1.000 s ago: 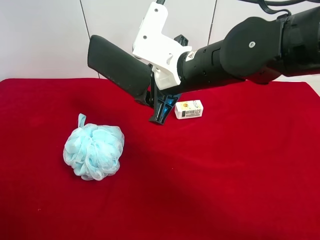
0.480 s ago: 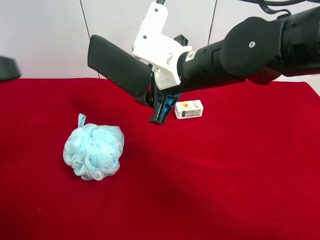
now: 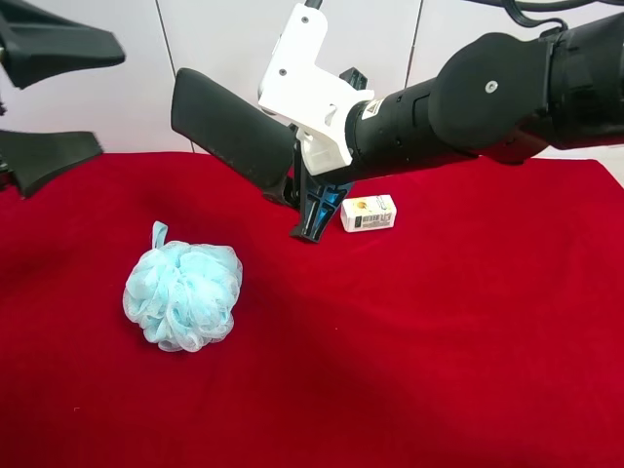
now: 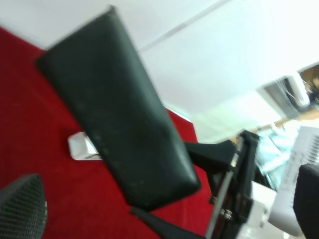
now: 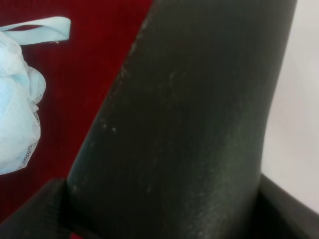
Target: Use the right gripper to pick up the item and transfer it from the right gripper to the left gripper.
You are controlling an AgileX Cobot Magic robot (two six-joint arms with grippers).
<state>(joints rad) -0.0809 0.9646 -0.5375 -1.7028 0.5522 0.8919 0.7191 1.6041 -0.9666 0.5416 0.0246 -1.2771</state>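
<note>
Two black fingers [image 3: 58, 44] are the big change here. A second ago the 10 o'clock corner of the exterior high view was just wall, and half a second ago only a sliver of black poked in at the edge. Now the left pincer [image 3: 107, 97] is properly in shot there, spread wide with nothing between its fingers. Nothing else has budged: the right pincer [image 3: 292, 210] sits in the same spot, clamped shut on the black item [image 3: 229, 127], exactly as before. The item's a flat, oblong, matte black slab with rounded corners, and I honestly can't tell what it actually is. It's up off the red table [image 3: 439, 370], tilted, with its free end pointing to 10 o'clock and its lower end pinched at the 4 o'clock side, roughly 11 o'clock from the middle of the view. In the right wrist view it fills about half the frame [image 5: 189, 119], and you can see faint pale specks on the surface. The left wrist view looks at it broadside [image 4: 119, 119]. On the table, a fluffy light-blue loofah [image 3: 183, 294] with a ribbon loop lies well apart at about 7 o'clock from the item. A small white box [image 3: 369, 213] sits just beside the right pincer's tips at 3 o'clock.
</note>
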